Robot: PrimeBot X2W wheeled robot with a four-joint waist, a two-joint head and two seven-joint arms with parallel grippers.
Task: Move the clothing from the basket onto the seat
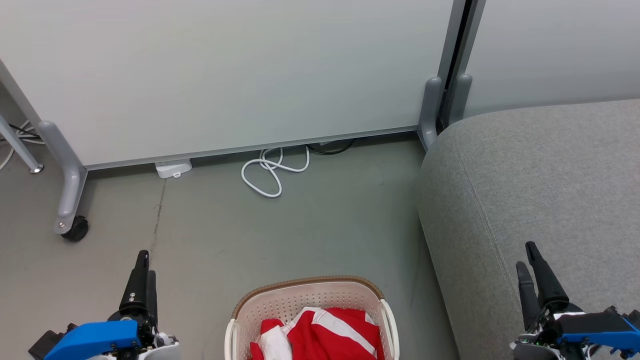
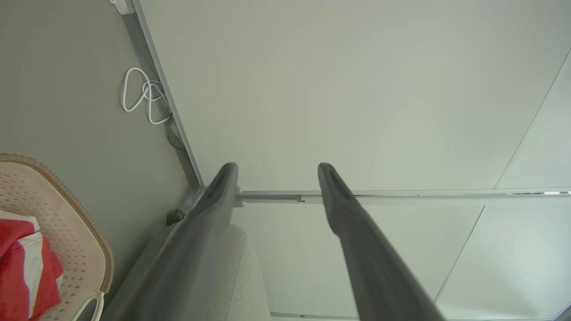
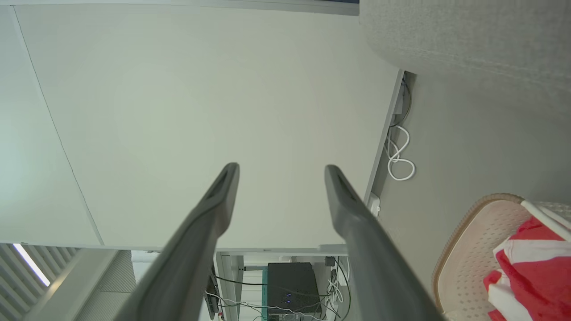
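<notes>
Head view | red clothing (image 1: 330, 331) in perforated basket (image 1: 287, 302) | left pincer (image 1: 147, 262), right pincer (image 1: 525, 255) — gaping, empty

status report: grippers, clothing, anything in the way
Left gripper and right gripper: jaws open, empty. Clothing in the basket, beside the seat. White cable on floor by the partition, clear of the basket.

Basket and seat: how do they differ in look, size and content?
The basket is cream perforated plastic with a brown rim; the seat is grey fabric. The basket is much smaller than the seat. The basket holds the red-white clothing; no clothing shows on the seat. Both have rounded edges.
</notes>
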